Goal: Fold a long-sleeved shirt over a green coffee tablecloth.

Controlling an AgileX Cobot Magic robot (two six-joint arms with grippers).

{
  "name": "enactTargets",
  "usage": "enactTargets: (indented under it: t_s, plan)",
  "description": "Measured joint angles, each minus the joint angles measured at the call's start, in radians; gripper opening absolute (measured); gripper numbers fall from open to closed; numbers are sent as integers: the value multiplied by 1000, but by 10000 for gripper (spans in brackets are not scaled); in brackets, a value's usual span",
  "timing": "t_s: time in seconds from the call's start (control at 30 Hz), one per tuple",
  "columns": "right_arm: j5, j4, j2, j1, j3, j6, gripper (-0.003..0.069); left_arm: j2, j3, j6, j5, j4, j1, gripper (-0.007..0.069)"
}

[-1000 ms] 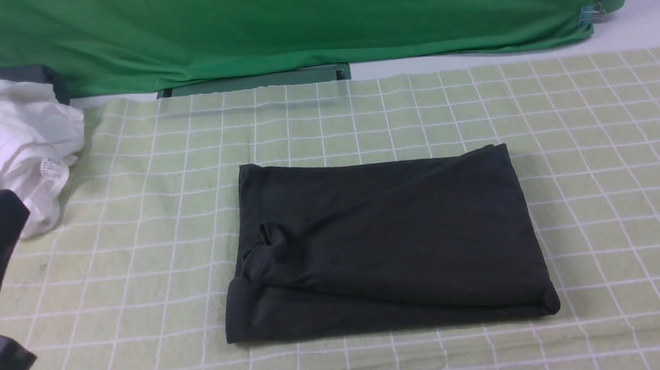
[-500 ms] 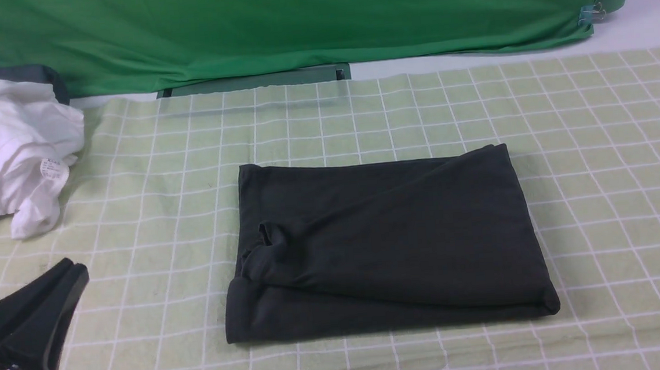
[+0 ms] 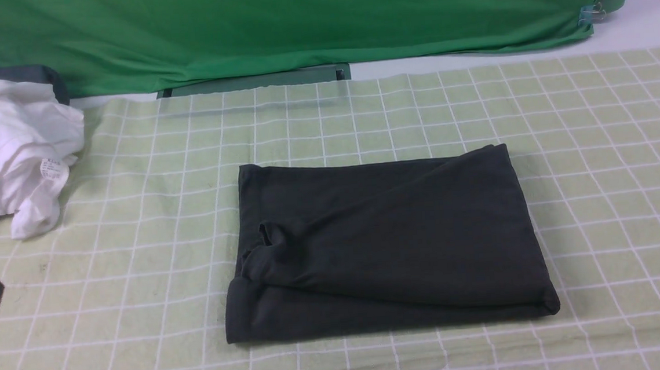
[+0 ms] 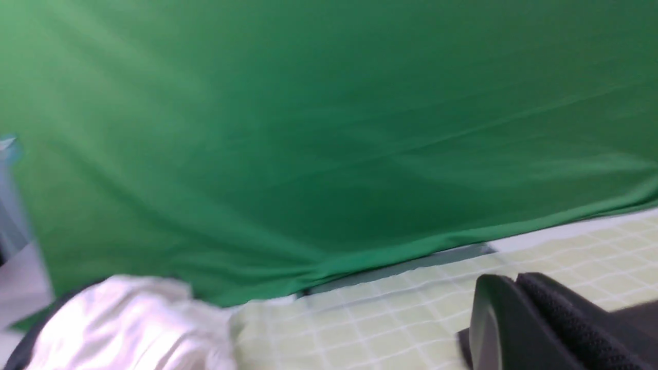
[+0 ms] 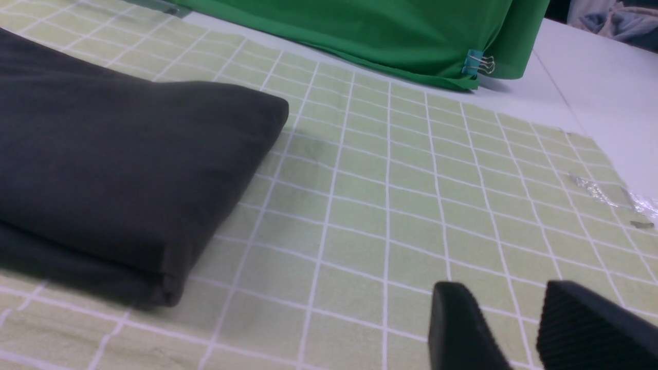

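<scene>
Black cotton long-sleeved shirt [image 3: 383,245] was seen folded on the grid-lined pale green tablecloth [image 3: 593,132]; left gripper [image 4: 519,329] closed empty, right gripper [image 5: 519,329] parted, empty beside it; only retreat was judged left.

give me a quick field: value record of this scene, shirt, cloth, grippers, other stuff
shirt: black long-sleeved cotton shirt, folded into a rectangle, print hidden
surface: pale yellow-green grid-lined tablecloth, shirt lying flat on it
left gripper: shut, nothing held, apart from the shirt
right gripper: jaws apart, empty, over bare cloth beside the shirt
other: crumpled white garment at the far left; plain bright green fabric behind
</scene>
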Motion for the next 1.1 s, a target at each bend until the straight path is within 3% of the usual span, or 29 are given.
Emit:
enactTargets:
  t_s: [0.2, 0.53, 1.1]
  plan:
    - [-1, 0, 0, 0, 0, 0, 239, -49, 27, -53, 135, -28, 117, 14]
    - [-1, 0, 0, 0, 0, 0, 239, -49, 27, -55, 299, -35, 6, 14]
    - [-1, 1, 0, 0, 0, 0, 239, -49, 27, -55, 309, -35, 56, 14]
